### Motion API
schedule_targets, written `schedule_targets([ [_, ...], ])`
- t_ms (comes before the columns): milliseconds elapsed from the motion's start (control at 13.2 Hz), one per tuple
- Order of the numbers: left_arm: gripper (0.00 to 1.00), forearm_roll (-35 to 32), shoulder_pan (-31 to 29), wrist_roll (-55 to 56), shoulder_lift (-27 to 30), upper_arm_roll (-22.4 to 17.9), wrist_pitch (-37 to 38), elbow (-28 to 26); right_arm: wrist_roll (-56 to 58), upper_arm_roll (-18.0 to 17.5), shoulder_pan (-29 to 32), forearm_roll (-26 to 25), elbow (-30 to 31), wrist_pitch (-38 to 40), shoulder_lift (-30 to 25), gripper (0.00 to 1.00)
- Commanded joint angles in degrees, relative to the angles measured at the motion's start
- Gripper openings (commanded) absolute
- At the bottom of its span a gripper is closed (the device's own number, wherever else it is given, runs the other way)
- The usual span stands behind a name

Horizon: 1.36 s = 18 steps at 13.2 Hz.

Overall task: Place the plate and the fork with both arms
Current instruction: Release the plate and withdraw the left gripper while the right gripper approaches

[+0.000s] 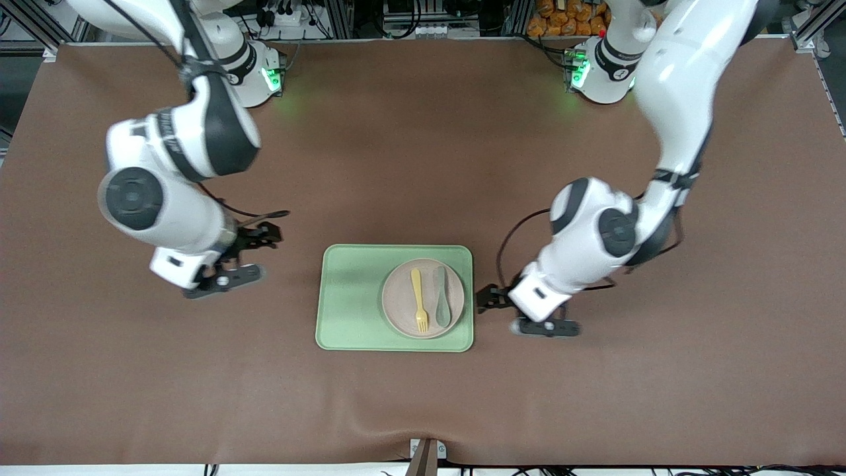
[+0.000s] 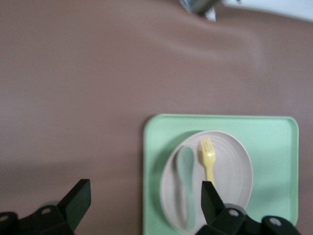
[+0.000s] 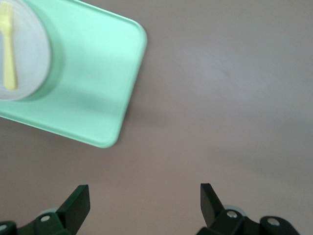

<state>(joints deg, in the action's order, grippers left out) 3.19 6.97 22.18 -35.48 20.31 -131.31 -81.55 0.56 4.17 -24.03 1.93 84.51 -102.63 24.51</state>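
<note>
The round off-white plate lies on the light-green tray, toward the tray's left-arm end. The pale-yellow fork lies on the plate, with a grey-green spoon beside it. My left gripper is open and empty, hanging over the table right beside the tray's edge. In the left wrist view its gripper frames the tray edge, with the plate, fork and spoon just ahead. My right gripper is open and empty over bare table, apart from the tray.
The brown mat covers the whole table. In the right wrist view the gripper is over bare mat, with the tray, plate and fork off to one corner. A metal clamp sits at the table's front edge.
</note>
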Motion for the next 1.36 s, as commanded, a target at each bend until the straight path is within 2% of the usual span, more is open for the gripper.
schedule_targets([
  [0,1.00,-1.2,-6.9,-0.3,10.1,-0.3,10.5,-2.9,-3.0,0.6,-4.7,0.5,-1.5,-6.5,4.0,1.00],
  [152,1.00,-1.3,-11.7,-0.8,15.8,-0.3,19.9,-2.9,-6.0,0.5,-6.8,1.2,-1.5,-11.8,7.1,1.00],
  [303,1.00,-5.3,-14.5,-1.2,20.0,-0.4,30.3,-2.7,-6.3,0.5,-8.7,2.5,-1.5,-17.8,10.6,1.00],
  [455,1.00,-6.8,-16.4,-2.4,23.4,0.0,36.4,-2.9,-8.5,0.5,-10.6,9.2,-1.5,-25.7,14.1,1.00],
  [531,1.00,-6.7,-16.5,-2.8,25.1,-0.4,39.2,-2.9,-9.0,0.5,-11.5,10.8,-1.5,-29.3,15.8,1.00],
  [758,1.00,-7.1,-19.8,-4.1,28.3,0.2,43.3,-3.1,-8.7,0.5,-13.7,11.1,-1.5,-37.5,20.0,1.00],
  [1062,1.00,-7.1,-19.9,-4.5,34.3,-0.2,44.6,-5.8,-8.0,0.5,-17.4,10.4,-1.6,-44.0,22.8,1.00],
  [1213,1.00,-7.1,-16.7,-5.2,35.7,-3.9,45.8,-5.6,-6.3,0.5,-17.4,10.4,-1.7,-48.2,25.0,1.00],
  [1289,1.00,-7.1,-13.4,-5.2,35.7,-7.4,45.8,-5.4,-6.1,0.5,-17.4,10.4,-1.8,-48.9,25.4,1.00],
])
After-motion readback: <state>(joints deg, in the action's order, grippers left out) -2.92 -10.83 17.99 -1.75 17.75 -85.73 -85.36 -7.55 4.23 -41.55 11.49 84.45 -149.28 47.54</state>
